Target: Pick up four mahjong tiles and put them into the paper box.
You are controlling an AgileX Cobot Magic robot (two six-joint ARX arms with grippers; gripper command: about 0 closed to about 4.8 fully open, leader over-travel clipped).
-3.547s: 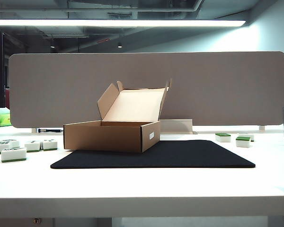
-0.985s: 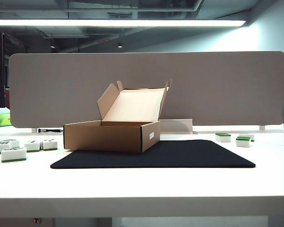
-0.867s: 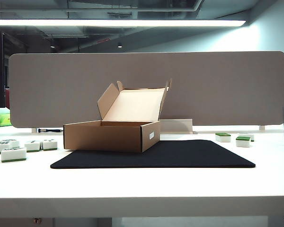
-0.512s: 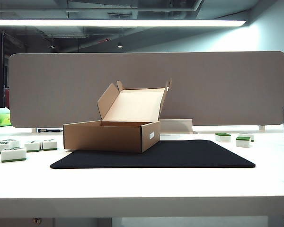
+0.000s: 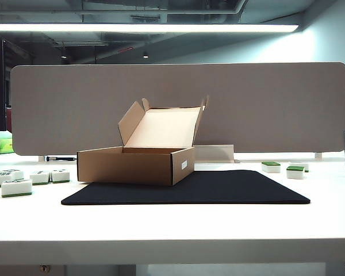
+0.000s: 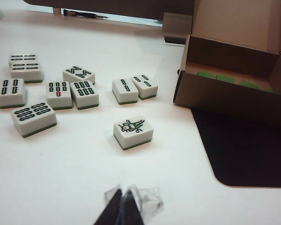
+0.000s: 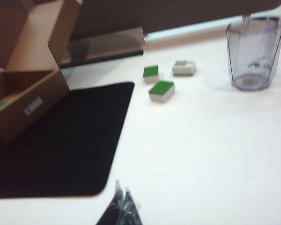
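Left end effector [image 6: 122, 206] shut, empty, over desk [image 6: 75, 178] near paper box [image 6: 225, 93]; right end effector [image 7: 122, 206] shut, empty, by box's black mat [image 7: 61, 140]. Green-topped mahjong tiles [image 6: 225, 78] lie in box.

The paper box [image 5: 135, 165] sits on the mat's left end, brown, flap lid raised. Green-topped mahjong tiles [image 6: 225, 78] lie in a row along its floor, seemingly four, though the wall hides part.

Open-plan office or lab workstation.
A white surface [image 5: 172, 230] backed by a grey divider [image 5: 178, 109], with exposed ducts [image 5: 161, 7] and a strip light [image 5: 144, 27] along the frame's top.
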